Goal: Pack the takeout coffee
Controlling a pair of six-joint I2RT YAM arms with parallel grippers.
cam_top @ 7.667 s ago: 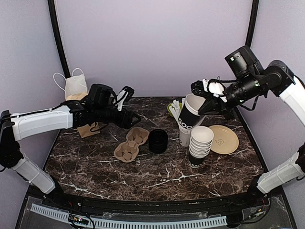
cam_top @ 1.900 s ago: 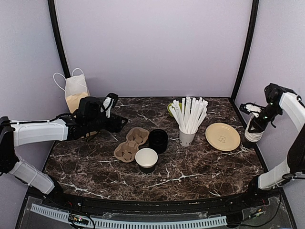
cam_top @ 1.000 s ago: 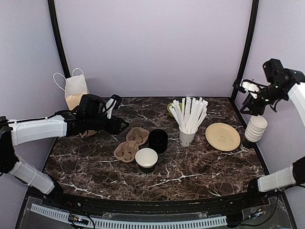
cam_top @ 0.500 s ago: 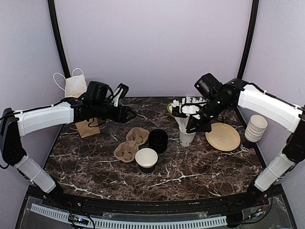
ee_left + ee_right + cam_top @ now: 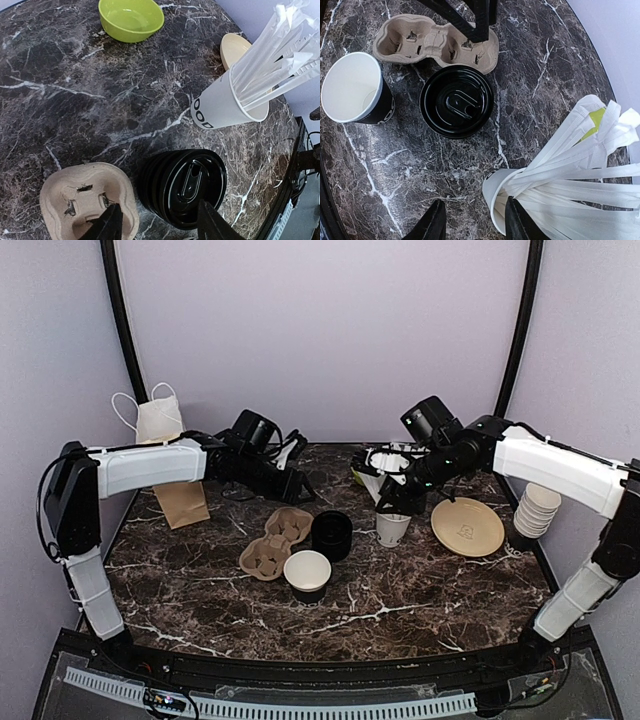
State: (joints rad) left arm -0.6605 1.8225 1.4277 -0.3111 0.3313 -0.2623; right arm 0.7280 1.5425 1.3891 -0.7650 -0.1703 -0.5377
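Packing run, lid not yet on: the black paper cup [image 5: 307, 575] stands upright, mouth up and lidless, just in front of the stack of black lids [image 5: 331, 535], with the pulp cup carrier [image 5: 275, 541] to the stack's left. Both my arms hover above and behind the stack. The left gripper [image 5: 159, 226] has its fingers apart and empty over the stack's far-left side. The right gripper [image 5: 472, 224] is likewise apart and empty on the far-right side, toward the straw cup [image 5: 392, 527]. Neither arm is clearly nearer the cup, and my right wrist camera and the top camera show it. Both wrist views show the fingertips, and the cup's side print is unreadable.
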